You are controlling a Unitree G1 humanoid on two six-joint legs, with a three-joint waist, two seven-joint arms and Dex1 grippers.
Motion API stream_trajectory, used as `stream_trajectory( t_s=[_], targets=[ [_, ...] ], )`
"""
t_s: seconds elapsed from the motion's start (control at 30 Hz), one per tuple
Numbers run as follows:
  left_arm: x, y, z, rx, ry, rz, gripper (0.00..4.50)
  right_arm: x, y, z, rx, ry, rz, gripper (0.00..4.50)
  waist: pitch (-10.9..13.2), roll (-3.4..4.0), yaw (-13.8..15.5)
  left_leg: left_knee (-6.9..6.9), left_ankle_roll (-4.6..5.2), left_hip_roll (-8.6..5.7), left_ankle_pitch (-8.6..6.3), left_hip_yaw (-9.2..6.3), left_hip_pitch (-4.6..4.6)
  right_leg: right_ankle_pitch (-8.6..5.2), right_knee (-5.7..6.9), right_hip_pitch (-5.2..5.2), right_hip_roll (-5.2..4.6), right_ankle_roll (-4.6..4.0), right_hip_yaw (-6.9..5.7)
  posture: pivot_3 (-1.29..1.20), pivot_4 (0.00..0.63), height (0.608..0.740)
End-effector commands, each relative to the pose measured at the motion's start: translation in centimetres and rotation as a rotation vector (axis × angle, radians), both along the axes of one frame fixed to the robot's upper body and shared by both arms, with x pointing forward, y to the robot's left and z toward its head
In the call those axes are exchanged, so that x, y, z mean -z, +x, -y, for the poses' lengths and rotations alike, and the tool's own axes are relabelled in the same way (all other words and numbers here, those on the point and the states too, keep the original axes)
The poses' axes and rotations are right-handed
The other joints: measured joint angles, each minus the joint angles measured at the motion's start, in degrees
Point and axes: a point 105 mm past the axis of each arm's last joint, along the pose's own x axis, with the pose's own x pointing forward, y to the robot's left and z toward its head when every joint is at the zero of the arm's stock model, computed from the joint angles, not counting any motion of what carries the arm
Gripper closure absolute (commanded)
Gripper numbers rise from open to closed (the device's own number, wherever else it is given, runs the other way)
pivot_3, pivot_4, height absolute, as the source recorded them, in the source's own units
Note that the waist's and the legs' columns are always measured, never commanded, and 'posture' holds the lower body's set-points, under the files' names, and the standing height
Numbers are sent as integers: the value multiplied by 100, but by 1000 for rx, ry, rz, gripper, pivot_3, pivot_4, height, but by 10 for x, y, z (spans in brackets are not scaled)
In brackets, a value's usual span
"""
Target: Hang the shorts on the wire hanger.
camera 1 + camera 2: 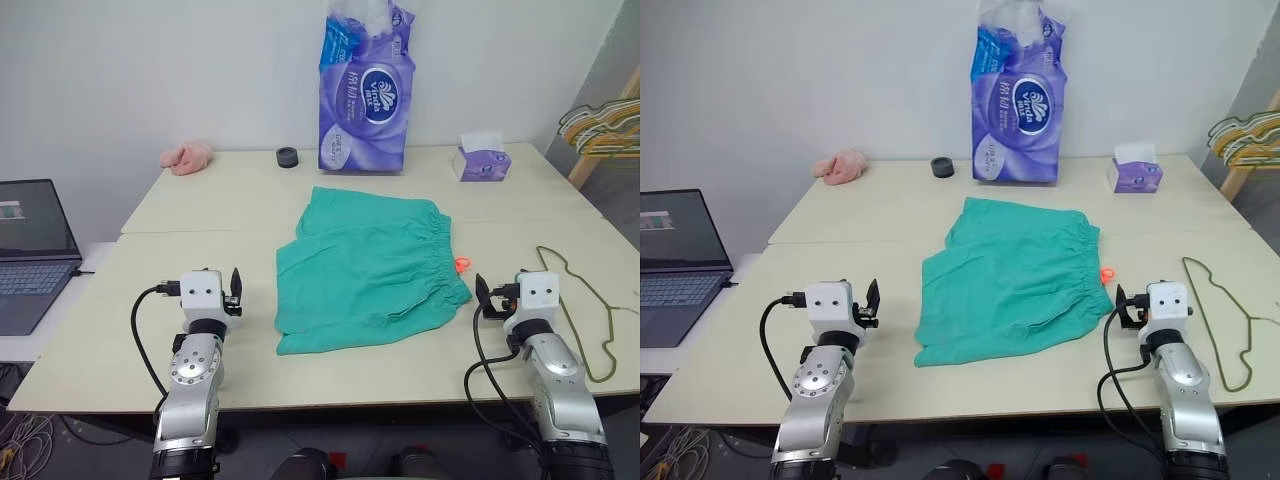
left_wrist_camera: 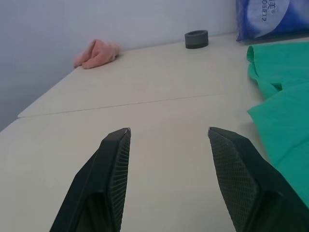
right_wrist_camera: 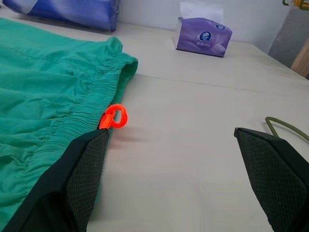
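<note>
Grippers (image 1: 236, 292) (image 1: 481, 297) open, empty; shorts (image 1: 370, 268) flat

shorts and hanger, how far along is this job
Nothing looks done yet. The teal shorts lie flat on the table, and the olive wire hanger lies apart from them beside the right gripper. Nothing is in hand: the right gripper and the left gripper are open and empty. Picking up and hanging remain.
</note>
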Motion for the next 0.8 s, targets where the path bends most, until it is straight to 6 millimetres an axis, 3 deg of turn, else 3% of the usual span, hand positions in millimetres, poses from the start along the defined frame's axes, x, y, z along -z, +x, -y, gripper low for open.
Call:
stream_trajectory(
  t_s=[0.03,0.8],
  targets=[
    [-21,3,2,9,16,90,1801,-17,3,0,2,-1,61,80,0,0,0,0,-1,1,0,1,0,6,0,-1,2,-10,1,-7,5,740],
    [-17,-1,-7,-41,-1,73,1801,-20,6,-9,-40,-4,68,80,0,0,9,0,-9,19,-5,14,-3,14,0,-13,22,-23,15,4,8,740]
  ],
)
